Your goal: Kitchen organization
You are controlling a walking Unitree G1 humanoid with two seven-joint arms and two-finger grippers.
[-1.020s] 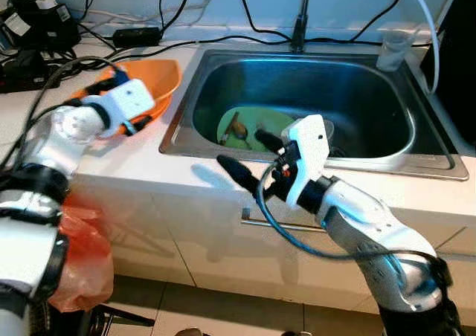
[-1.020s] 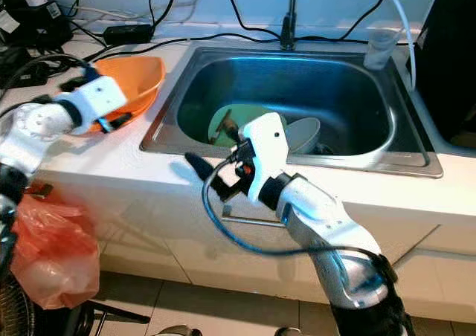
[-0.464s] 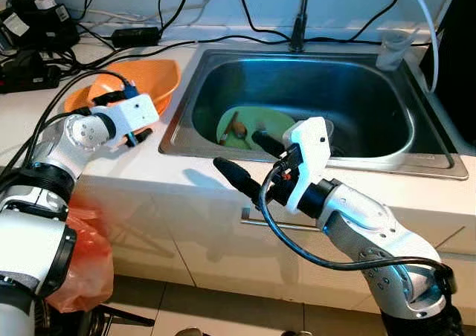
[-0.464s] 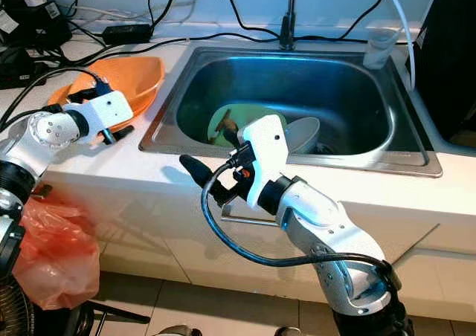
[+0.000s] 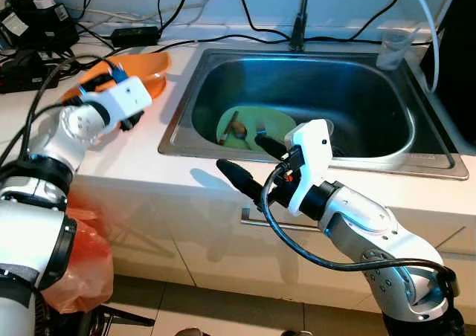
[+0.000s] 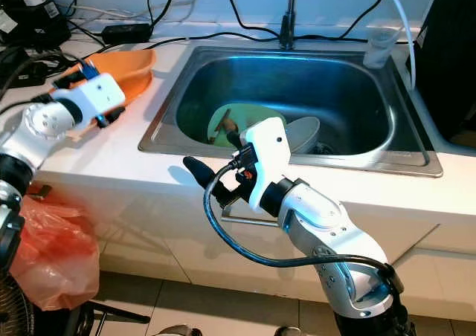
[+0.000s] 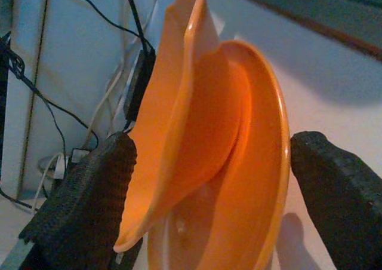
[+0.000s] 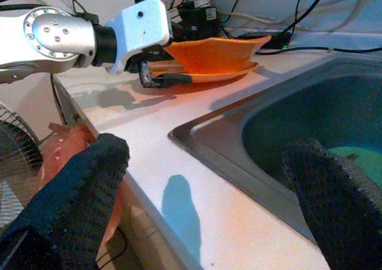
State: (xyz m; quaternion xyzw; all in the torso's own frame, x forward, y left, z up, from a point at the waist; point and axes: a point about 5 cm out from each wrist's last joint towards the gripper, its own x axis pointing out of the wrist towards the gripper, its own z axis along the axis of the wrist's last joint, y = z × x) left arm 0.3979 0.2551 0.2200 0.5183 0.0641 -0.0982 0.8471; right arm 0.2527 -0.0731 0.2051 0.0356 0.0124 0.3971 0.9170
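Fingers (image 7: 89,198) of the left gripper (image 7: 209,192) straddle stacked orange dishes (image 7: 227,162), unclamped; right gripper (image 5: 249,165) gapes wide over the counter (image 5: 186,172).

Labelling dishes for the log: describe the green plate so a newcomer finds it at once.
Start at the steel sink set into the white counter, below the tap. The green plate lies flat on the sink's floor, toward its left, with brown scraps on it. It is the only green dish: its neighbour in the sink is a pale bowl, and the orange dishes sit out on the counter.
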